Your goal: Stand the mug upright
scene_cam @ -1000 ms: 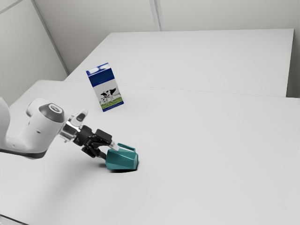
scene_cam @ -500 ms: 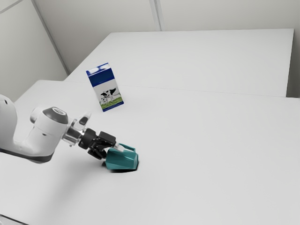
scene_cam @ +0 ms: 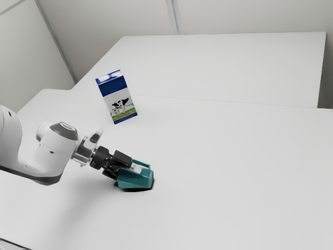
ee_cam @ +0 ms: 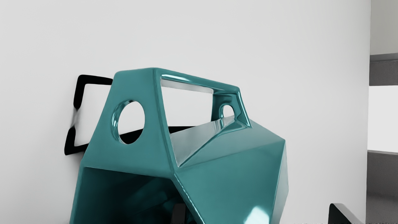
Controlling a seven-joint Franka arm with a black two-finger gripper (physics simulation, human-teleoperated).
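White tabletop bears the sideways mug, parted pincer at its rim.

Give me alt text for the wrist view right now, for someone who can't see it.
A teal mug lies on its side on a pale table, its dark open mouth facing the camera and its handle pierced by a round hole at each end. The open gripper straddles the mug's wall, one black finger at the mouth, the other outside.

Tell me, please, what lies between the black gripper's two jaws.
The side wall of the teal faceted mug: in the wrist view, one jaw shows at its mouth, the other beyond its side.
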